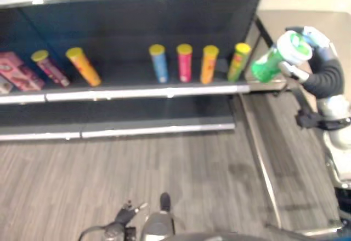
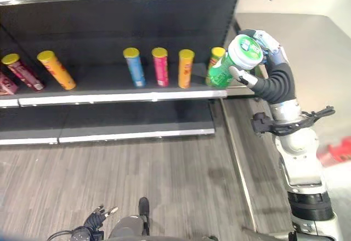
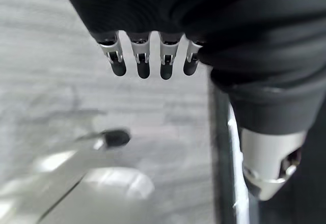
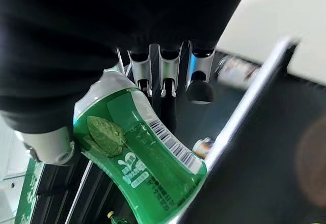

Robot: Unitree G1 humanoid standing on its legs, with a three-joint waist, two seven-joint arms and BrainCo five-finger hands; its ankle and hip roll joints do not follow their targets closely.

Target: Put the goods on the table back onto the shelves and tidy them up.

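The green canister [image 2: 233, 63] is in the right hand [image 2: 262, 48], fingers curled round it, at the right end of the middle shelf [image 1: 137, 92]. The forearm reaches up with the wrist bent toward the shelf. The canister tilts, its white lid (green-marked) up and away from the shelf. Six tubes stand on the shelf: four [image 1: 185, 62] upright-ish, two [image 1: 83, 66] leaning. The left hand [image 3: 147, 61] hangs with straight fingers over the floor.

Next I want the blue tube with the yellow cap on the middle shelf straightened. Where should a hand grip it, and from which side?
Grip the blue tube round its middle, coming from the open front of the shelf. It stands nearly upright with clear gaps on both sides; the pink tube is its nearest neighbour.
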